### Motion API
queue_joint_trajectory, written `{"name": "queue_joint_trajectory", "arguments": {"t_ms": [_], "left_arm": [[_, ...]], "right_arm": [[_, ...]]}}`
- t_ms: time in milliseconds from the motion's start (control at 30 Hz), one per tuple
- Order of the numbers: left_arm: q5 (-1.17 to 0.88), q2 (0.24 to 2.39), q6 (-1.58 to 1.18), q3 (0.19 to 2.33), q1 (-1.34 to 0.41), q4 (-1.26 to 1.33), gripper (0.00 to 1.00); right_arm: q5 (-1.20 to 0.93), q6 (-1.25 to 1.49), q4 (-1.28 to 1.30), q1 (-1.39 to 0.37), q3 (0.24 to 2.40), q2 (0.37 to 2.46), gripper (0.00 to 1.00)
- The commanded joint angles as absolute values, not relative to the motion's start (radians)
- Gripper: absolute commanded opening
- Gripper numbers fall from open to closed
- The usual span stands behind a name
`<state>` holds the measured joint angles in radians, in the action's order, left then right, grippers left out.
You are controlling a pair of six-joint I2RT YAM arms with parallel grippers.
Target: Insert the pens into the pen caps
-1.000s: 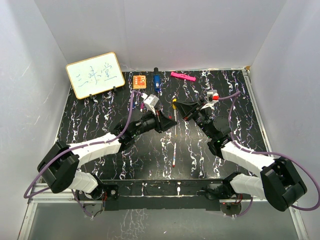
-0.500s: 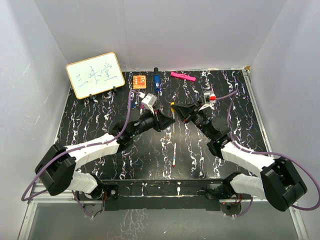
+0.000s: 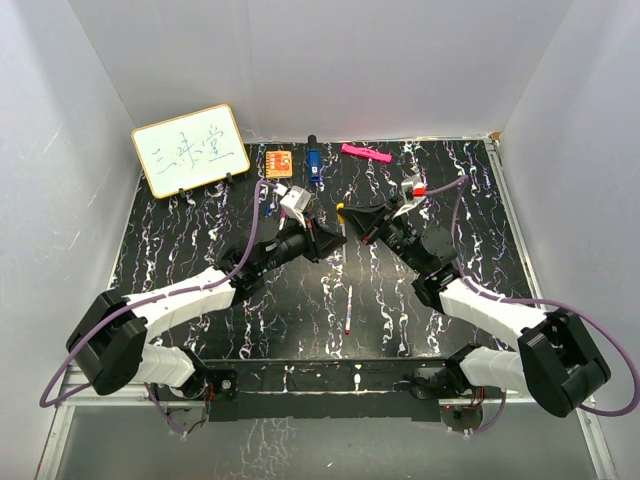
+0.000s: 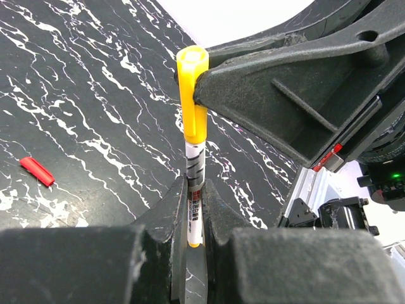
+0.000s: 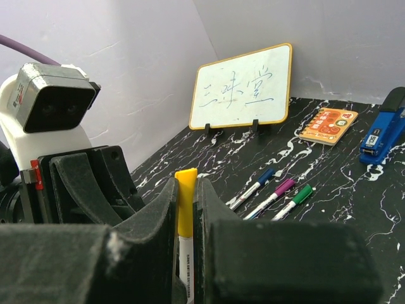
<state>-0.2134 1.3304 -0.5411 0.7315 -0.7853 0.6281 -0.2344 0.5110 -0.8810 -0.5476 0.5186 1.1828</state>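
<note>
**Over the counter's middle, the yellow cap goes on its pen**

From the top camera, the left gripper (image 3: 328,240) and the right gripper (image 3: 358,218) meet tip to tip above the counter (image 3: 200,230). Compared with a second ago, both have drifted a little to the left and the gap between them has closed. I judge from this that the push is finishing. A red-tipped pen (image 3: 347,308) lies alone, nearer to the bases.

On the left wrist camera, the left gripper is clenched on the white pen (image 4: 194,171), which stands upright. The yellow cap (image 4: 192,95) sits over its top, against the right gripper's finger. A red cap (image 4: 37,171) lies well apart.

On the right wrist camera, the right gripper is clamped on the yellow cap. Beyond it a blue pen (image 5: 253,187), a purple pen (image 5: 272,195) and a green pen (image 5: 294,201) lie capped, side by side. I think only red remains.
</note>
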Motion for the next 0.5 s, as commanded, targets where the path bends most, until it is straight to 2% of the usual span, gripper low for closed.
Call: {"name": "queue_joint_trajectory", "arguments": {"t_ms": [0,467], "left_arm": [[-0.160,1.254,-0.496,0.785,-0.768,0.792,0.00],[-0.066,1.195,-0.406,0.799,-0.756,0.881,0.00]], "right_arm": [[-0.277,0.458,-0.744,-0.566,0.547,1.205,0.00],[-0.203,0.402,-0.626,-0.629,0.557,1.243,0.00]]}}
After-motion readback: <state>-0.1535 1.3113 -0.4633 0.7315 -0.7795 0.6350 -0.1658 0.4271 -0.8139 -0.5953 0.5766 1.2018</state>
